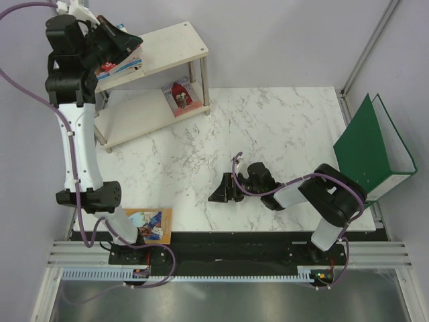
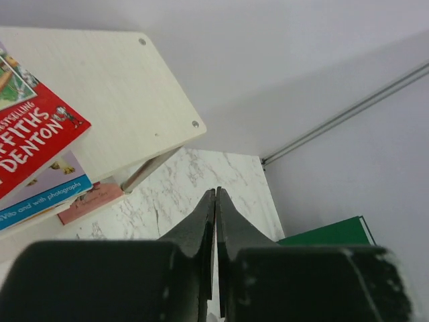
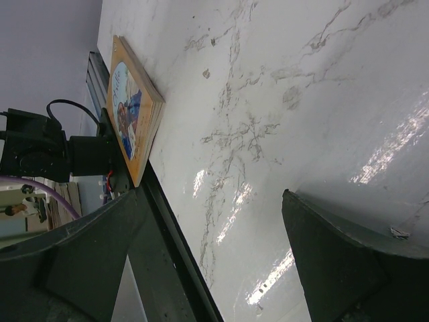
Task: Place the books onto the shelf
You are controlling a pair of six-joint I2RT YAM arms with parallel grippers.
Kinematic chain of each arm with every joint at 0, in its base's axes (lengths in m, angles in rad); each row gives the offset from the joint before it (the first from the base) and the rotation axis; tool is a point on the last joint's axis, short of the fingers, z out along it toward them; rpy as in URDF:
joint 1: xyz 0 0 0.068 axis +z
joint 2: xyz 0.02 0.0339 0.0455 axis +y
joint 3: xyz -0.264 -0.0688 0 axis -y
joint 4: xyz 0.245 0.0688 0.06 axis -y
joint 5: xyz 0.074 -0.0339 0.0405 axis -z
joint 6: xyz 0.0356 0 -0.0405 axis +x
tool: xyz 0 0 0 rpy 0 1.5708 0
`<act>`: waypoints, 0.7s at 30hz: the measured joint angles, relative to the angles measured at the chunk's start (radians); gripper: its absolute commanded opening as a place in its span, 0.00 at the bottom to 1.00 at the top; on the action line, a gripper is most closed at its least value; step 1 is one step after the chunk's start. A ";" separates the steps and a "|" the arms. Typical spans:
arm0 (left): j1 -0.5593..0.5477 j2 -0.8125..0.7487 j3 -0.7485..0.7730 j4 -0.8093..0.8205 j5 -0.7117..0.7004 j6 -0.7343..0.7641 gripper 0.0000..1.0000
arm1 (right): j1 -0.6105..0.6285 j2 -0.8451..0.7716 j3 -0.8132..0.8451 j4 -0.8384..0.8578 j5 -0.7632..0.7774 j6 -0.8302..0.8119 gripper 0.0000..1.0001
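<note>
The shelf stands at the back left, and its cream top board shows at the upper left of the left wrist view. A small stack of books lies on the left end of that board, a red one on top of a white-blue one. Another book lies on the lower board. An orange book with a blue picture lies flat at the table's near edge, also seen in the right wrist view. My left gripper hovers over the stack, shut and empty. My right gripper rests open on the marble.
A large green ring binder stands upright at the right edge of the table; its top also shows in the left wrist view. Black rails and cables run along the near edge in front of the orange book.
</note>
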 measured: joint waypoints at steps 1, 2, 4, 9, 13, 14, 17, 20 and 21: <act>-0.019 0.016 0.011 -0.008 -0.013 0.008 0.03 | 0.000 0.000 0.000 0.000 0.000 0.000 0.98; -0.042 0.035 0.014 -0.020 -0.034 0.018 0.02 | 0.000 0.000 0.000 0.000 0.000 0.000 0.98; -0.087 0.076 0.015 -0.048 -0.082 0.034 0.02 | 0.000 0.000 0.000 0.000 0.000 0.000 0.98; -0.148 0.166 0.015 -0.074 -0.154 0.046 0.02 | 0.000 0.000 0.000 0.000 0.000 0.000 0.98; -0.163 0.203 0.015 -0.072 -0.193 0.045 0.02 | 0.000 0.000 0.000 0.000 0.000 0.000 0.98; -0.163 0.204 0.015 -0.070 -0.203 0.045 0.02 | 0.000 0.000 0.000 0.000 0.000 0.000 0.98; -0.163 0.204 0.016 -0.037 -0.238 0.045 0.02 | 0.000 0.000 0.000 0.000 0.000 0.000 0.98; -0.162 0.204 0.017 -0.002 -0.273 0.044 0.02 | 0.000 0.000 0.000 0.001 0.000 0.000 0.98; -0.162 0.204 0.017 0.006 -0.281 0.044 0.02 | 0.000 0.000 0.000 0.001 0.000 0.000 0.98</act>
